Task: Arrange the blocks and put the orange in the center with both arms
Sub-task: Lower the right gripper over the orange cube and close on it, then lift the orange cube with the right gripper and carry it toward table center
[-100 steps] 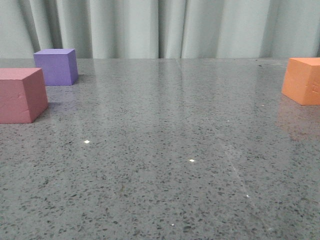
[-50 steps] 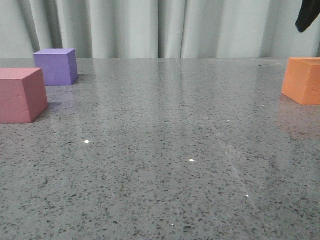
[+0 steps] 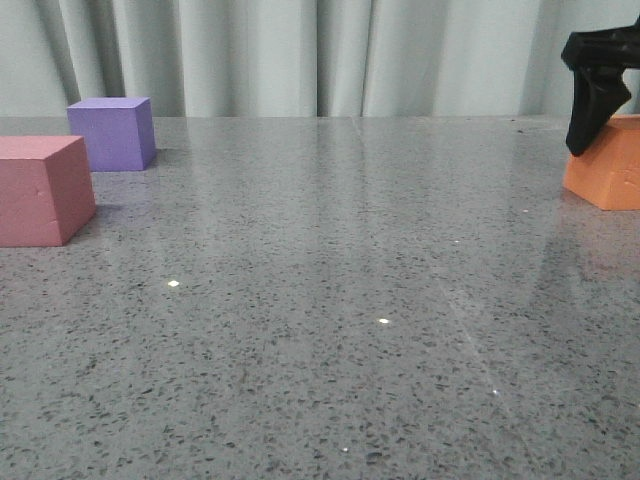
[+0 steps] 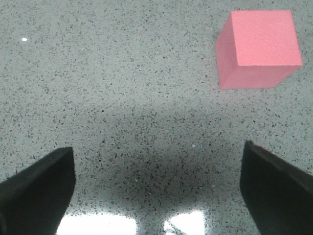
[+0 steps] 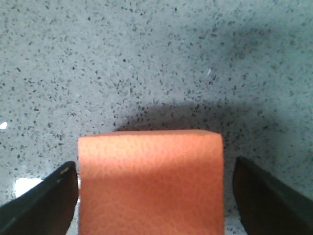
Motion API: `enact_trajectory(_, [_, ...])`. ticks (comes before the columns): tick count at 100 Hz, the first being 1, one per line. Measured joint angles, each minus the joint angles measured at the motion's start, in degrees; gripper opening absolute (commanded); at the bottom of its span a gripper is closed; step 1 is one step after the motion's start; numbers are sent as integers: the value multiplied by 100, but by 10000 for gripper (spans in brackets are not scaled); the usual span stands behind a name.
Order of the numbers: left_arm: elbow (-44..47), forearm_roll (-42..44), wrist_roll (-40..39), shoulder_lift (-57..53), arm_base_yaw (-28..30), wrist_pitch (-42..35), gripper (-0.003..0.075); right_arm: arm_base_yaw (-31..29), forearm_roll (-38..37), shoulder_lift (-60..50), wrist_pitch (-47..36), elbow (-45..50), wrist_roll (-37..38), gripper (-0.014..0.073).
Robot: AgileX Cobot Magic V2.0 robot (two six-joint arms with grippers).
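The orange cube sits at the far right of the table. My right gripper is open and straddles it, one black finger down beside its left face. In the right wrist view the orange cube fills the gap, with a thin strip of table showing between it and each finger. The pink-red cube rests at the left edge, and the purple cube stands just behind it. My left gripper hangs open over bare table with the pink-red cube ahead of it, well apart.
The grey speckled tabletop stretches between the left cubes and the orange one. A pale curtain hangs behind the table's far edge. Bright light spots reflect off the surface.
The right gripper came into the front view from the top right and dropped down onto the orange cube. None of the cubes has moved.
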Motion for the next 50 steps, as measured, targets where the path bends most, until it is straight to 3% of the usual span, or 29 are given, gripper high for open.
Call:
enact_trajectory(12, [0, 0, 0, 0, 0, 0, 638, 0, 0, 93, -11, -5, 0, 592])
enact_trajectory(24, [0, 0, 0, 0, 0, 0, 638, 0, 0, 117, -11, -5, 0, 375])
enact_trajectory(31, [0, 0, 0, 0, 0, 0, 638, 0, 0, 117, -11, -5, 0, 297])
enact_trajectory(50, [0, 0, 0, 0, 0, 0, 638, 11, 11, 117, 235, -213, 0, 386])
